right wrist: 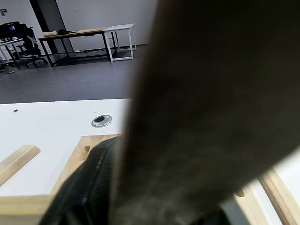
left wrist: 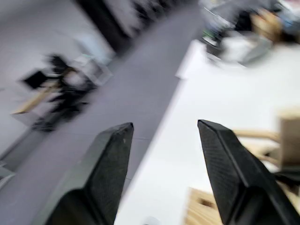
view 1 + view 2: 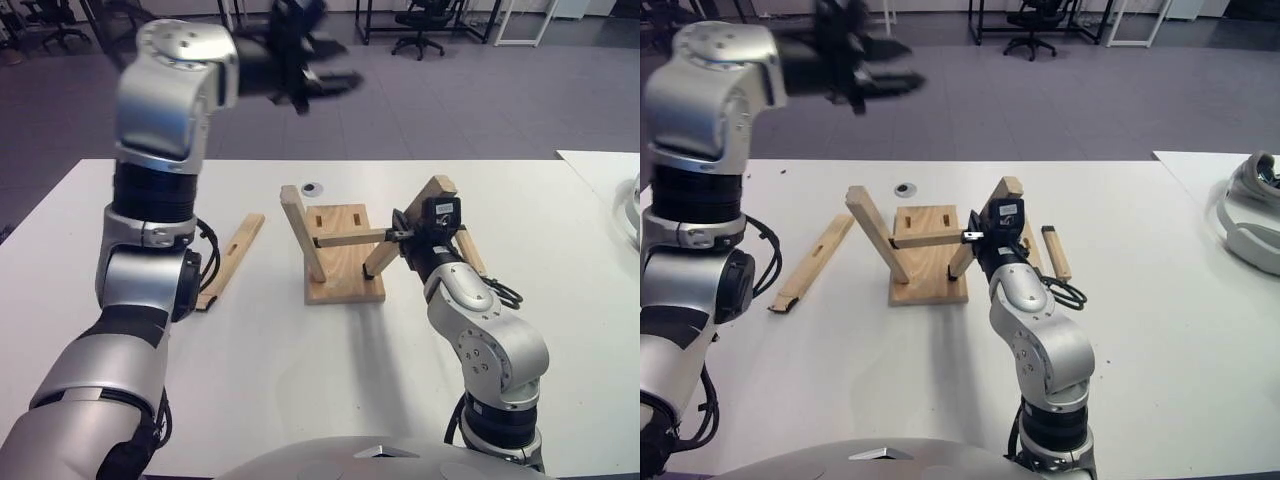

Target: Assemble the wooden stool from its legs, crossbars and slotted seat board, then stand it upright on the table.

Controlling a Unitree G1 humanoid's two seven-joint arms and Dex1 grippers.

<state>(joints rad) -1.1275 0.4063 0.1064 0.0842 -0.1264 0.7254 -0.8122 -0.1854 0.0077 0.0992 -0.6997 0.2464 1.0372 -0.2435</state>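
The slotted seat board (image 3: 345,262) lies flat at the table's middle. Over it leans an H-frame: a left leg (image 3: 302,232) and a right leg (image 3: 412,225) joined by a crossbar (image 3: 350,239). My right gripper (image 3: 400,234) has its fingers around the right leg, beside the crossbar's right end. High above the table's far edge, my left gripper (image 3: 340,68) is open and holds nothing; its black fingers (image 2: 112,159) spread partway. A loose slotted leg (image 3: 232,260) lies on the table to the left. Another loose piece (image 3: 1056,252) lies behind my right arm.
A small round grommet (image 3: 312,187) sits in the tabletop just beyond the seat board. A white headset (image 3: 1250,215) rests on a neighbouring table at the far right. Bare white table (image 3: 300,380) stretches in front of the board.
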